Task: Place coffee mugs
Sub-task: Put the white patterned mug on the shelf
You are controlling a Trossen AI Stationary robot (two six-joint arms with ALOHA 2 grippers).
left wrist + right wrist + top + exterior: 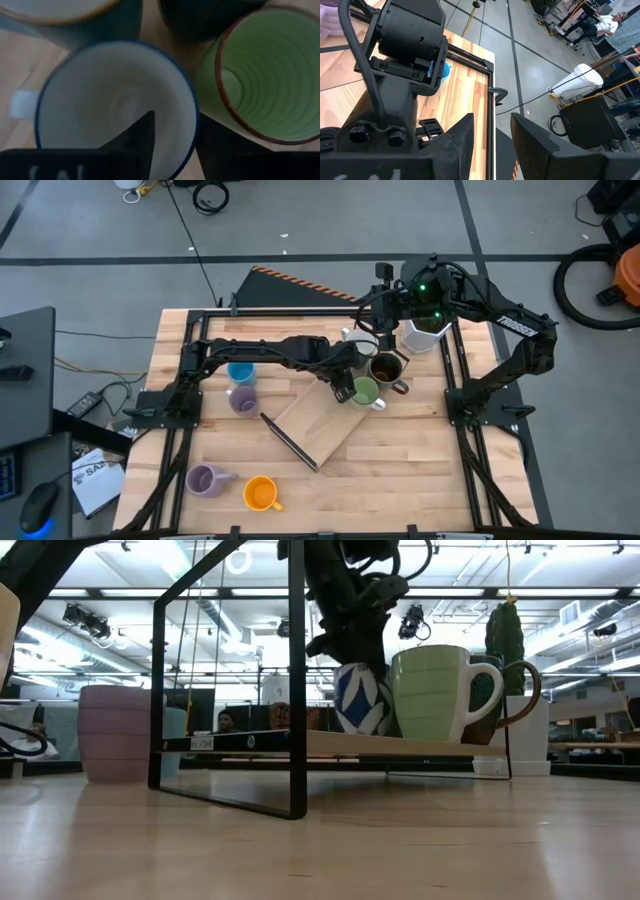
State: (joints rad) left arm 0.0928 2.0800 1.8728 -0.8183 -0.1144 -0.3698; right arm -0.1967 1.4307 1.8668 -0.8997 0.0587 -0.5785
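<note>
Left gripper (172, 145) (fingers apart) astride mug rim (192, 107)

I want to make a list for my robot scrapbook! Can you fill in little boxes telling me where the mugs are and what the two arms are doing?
shelf: wooden shelf on the table
mugs on shelf: green mug, brown mug, blue-patterned white mug, teal mug, close together
mugs off shelf: blue mug, purple mug, second purple mug, orange mug
left gripper: over the patterned mug, one finger inside its rim
right gripper: open, raised, holding nothing
</note>
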